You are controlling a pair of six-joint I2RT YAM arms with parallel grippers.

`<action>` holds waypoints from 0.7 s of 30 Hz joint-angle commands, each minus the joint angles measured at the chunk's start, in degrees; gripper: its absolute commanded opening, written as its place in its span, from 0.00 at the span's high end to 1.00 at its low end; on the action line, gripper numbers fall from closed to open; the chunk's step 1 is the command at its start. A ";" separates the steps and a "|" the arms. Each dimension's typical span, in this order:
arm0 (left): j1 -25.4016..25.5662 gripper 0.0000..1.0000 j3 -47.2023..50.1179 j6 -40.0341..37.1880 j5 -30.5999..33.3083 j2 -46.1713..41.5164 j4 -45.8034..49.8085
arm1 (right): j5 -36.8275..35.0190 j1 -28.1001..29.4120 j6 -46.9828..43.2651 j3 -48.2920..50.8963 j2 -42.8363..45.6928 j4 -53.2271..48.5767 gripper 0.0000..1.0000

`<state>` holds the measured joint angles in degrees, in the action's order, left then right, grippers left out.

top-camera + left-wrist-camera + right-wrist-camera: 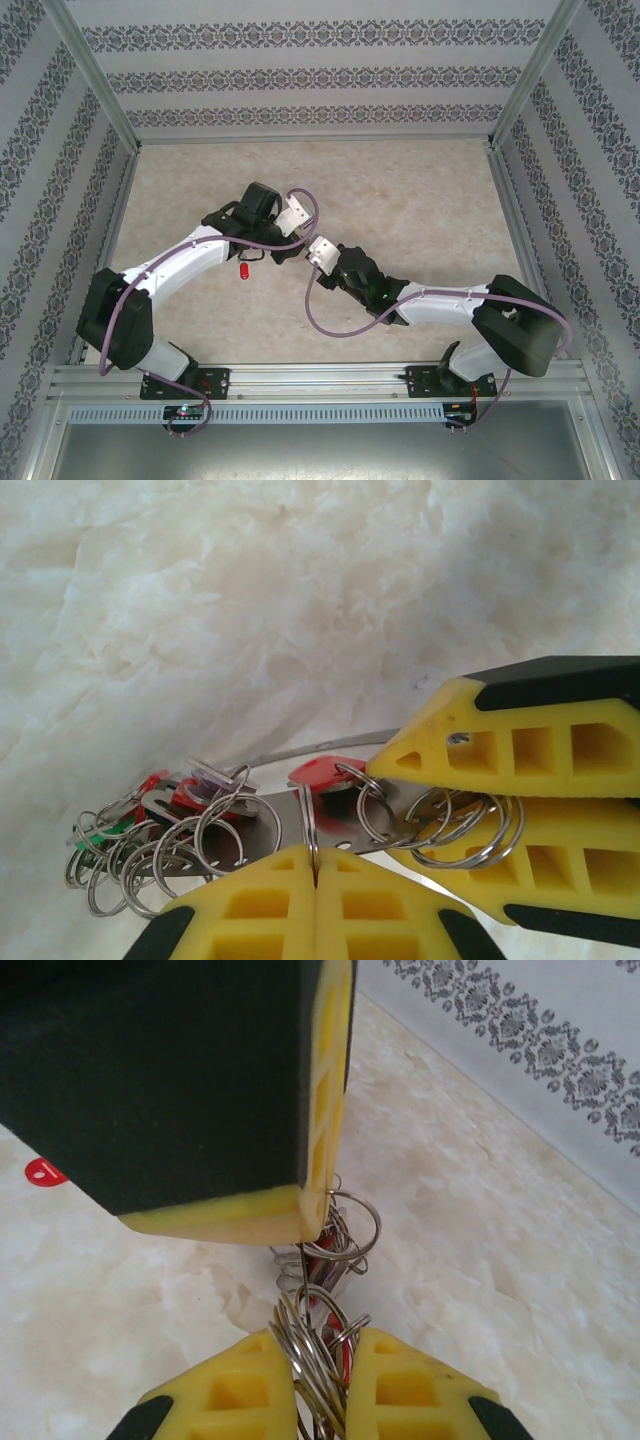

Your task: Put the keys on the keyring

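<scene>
**Both grippers on the keyring, one red key loose on the desk**

Here's where it stands. The left gripper (315, 868) is closed all the way, pinching the keyring (272, 822) by its thin metal. The keyring looks lifted off the desk (420, 200). The right gripper (318, 1358) is nearly closed too, clamped on a bunch of the small rings (462, 832) strung on it. The two meet tip to tip over the middle of the desk.

One red key (245, 271) lies loose on the desk beside the left arm, apart from both grippers. A red tag (324, 772) sits right at the right gripper's tip with a small ring through it. I can't tell if it's properly on the loop or just resting there.

My take on doing this step well:
- **Left gripper:** it's the anchor, so it should hold steady with no twisting.
- **Right gripper:** a whole handful of rings looks like too much. I'd go for one ring, or the loop's end.
- **Spare rings:** nudge them along the loop so there's room to thread.
- **Speed:** go slow, since thin wire probably slips between soft pads.
- **Loose key:** it lies flat, so it likely needs a careful pick by the tag's edges.
</scene>
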<state>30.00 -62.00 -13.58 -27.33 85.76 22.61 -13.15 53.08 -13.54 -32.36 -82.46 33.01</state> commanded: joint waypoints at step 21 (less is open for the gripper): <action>0.32 1.00 5.05 -1.76 -4.30 -4.02 -6.12 | 6.40 -1.05 2.05 0.54 -1.17 8.08 1.00</action>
<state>29.89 -55.53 -12.88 -27.94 83.26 12.03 -11.92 51.53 -10.68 -31.20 -83.09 36.21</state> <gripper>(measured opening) 0.057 0.117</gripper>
